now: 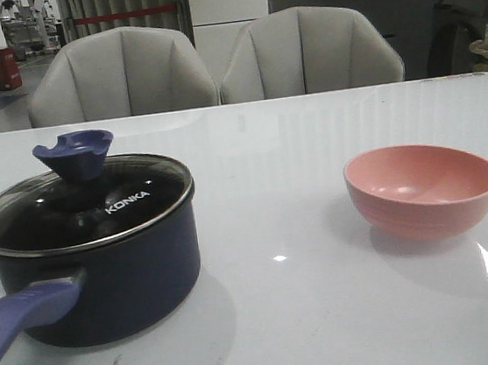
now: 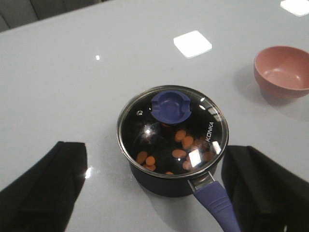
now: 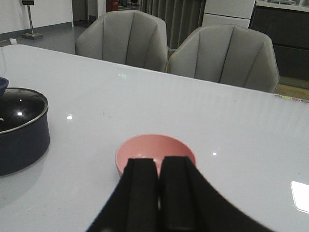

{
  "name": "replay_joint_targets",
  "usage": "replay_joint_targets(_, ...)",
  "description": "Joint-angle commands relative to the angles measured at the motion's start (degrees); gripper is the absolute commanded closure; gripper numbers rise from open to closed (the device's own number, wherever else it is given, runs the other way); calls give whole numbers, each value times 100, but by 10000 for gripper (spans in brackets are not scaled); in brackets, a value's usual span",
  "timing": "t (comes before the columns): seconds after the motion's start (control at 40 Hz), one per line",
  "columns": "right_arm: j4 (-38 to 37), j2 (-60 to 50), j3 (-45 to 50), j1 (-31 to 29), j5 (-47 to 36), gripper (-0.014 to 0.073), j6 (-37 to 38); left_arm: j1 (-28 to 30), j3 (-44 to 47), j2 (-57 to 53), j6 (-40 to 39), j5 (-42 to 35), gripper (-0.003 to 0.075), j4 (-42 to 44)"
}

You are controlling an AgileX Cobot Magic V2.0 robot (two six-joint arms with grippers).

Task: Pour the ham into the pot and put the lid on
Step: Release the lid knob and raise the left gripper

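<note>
The navy pot [image 1: 104,269] stands at the front left of the table, its purple-blue handle [image 1: 21,318] pointing toward me. The glass lid [image 1: 83,205] with its blue knob [image 1: 74,154] sits on the pot. Several orange-pink ham pieces [image 2: 179,153] lie inside the pot, seen through the lid [image 2: 171,128] in the left wrist view. My left gripper [image 2: 154,186] is open and empty above the pot [image 2: 164,181], its fingers wide apart on either side. My right gripper [image 3: 158,166] is shut and empty, on the near side of the pink bowl. Neither gripper shows in the front view.
The empty pink bowl [image 1: 423,188] stands at the right, also in the left wrist view [image 2: 283,72] and the right wrist view [image 3: 154,150]. Two grey chairs [image 1: 213,63] stand behind the table's far edge.
</note>
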Motion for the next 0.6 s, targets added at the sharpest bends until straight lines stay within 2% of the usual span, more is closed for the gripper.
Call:
replay_joint_targets(0.0,49,-64,-147,3,-480,433,-43,-17,365,-765,-9,-840,127,132)
replay_joint_targets(0.075,49,-64,-147,3,-480,433,-43,-17,763,-1382,-9,-1094,144,192)
replay_joint_targets(0.225,49,-64,-147,3,-480,433,-43,-17,1506,-2544,-9,-1487,225,498)
replay_joint_targets(0.375,49,-64,-147,3,-480,433,-43,-17,2086,-3194,-9,-1843,384,544)
replay_joint_targets(0.5,49,-64,-147,3,-480,433,-43,-17,2315,-3296,-9,-2199,606,506)
replay_joint_targets(0.575,49,-64,-147,3,-480,433,-43,-17,2325,-3296,-9,-2252,595,497)
